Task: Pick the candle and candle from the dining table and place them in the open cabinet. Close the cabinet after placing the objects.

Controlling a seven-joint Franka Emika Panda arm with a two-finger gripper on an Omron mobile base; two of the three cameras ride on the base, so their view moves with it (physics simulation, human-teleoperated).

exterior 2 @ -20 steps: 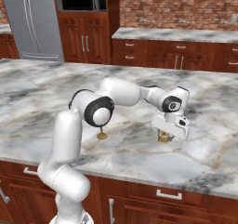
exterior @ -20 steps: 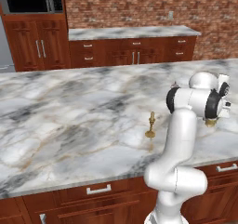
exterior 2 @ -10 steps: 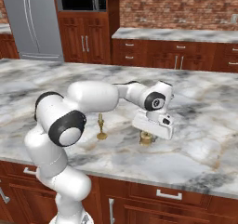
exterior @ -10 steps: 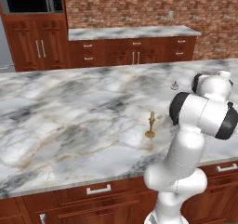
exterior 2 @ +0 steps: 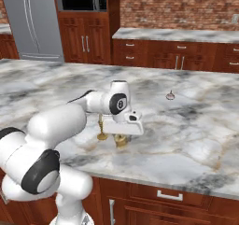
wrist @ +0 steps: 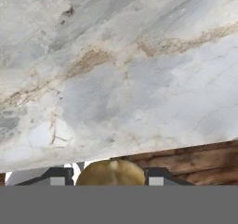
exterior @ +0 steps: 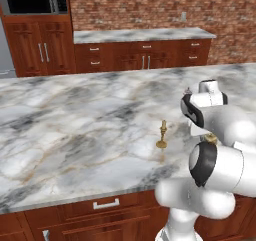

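On and above the marble counter [exterior 2: 196, 140] near its front edge are two candles. One is a slim brass candlestick [exterior: 162, 134], upright with its long axis vertical, flared base down. The other is a short tan candle [wrist: 111, 173], just beside it, between the two fingers of the pincer [exterior 2: 121, 140], which closes on its sides. Since a second ago the arm has swung towards the candlestick, carrying the tan one along

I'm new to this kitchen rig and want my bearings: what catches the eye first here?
The white arm folds low over the marble dining table, its gripper closed around a tan roundish candle. Beside it a slim brass candlestick stands upright near the table's front edge.
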